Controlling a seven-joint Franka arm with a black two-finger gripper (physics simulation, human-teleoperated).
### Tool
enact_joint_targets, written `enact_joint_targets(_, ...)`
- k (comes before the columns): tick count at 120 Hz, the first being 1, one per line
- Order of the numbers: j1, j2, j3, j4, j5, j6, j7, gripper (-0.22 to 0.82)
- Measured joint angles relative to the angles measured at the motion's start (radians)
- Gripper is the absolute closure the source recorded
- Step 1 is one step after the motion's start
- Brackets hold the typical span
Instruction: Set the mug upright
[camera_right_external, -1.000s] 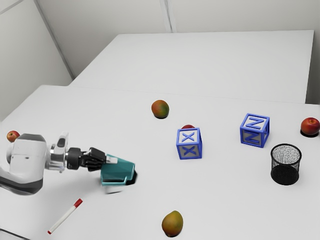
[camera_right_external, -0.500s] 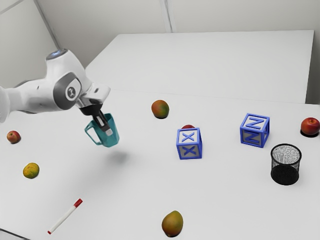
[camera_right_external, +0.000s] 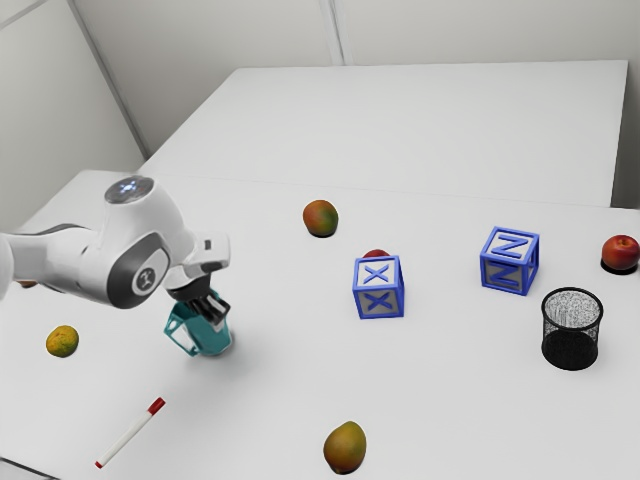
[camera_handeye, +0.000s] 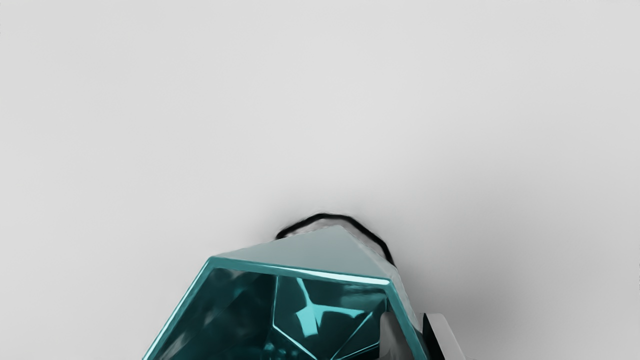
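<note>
At its rim, jaws pinch the mug (camera_right_external: 212, 340).

In the exterior view, the block with the X (camera_right_external: 379, 288) hides all but the top of a red fruit (camera_right_external: 377, 253) on its far side. At the exterior view's left, the arm (camera_right_external: 75, 265) covers most of another fruit (camera_right_external: 27, 284) and is itself cut off by the edge. The gripper (camera_right_external: 216, 316) hides part of the mug (camera_right_external: 211, 340). The wrist view's edge cuts off the mug and both fingers (camera_handeye: 444, 340), and the mug's wall partly hides one finger.
</note>
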Motion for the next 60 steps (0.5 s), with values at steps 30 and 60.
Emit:
enact_joint_targets(30, 0.000, -0.002, -0.006, -0.033, -0.017, 0.058, -0.186, 0.66)
enact_joint_targets(60, 0.000, -0.003, -0.006, -0.028, -0.053, 0.072, -0.297, 0.21)
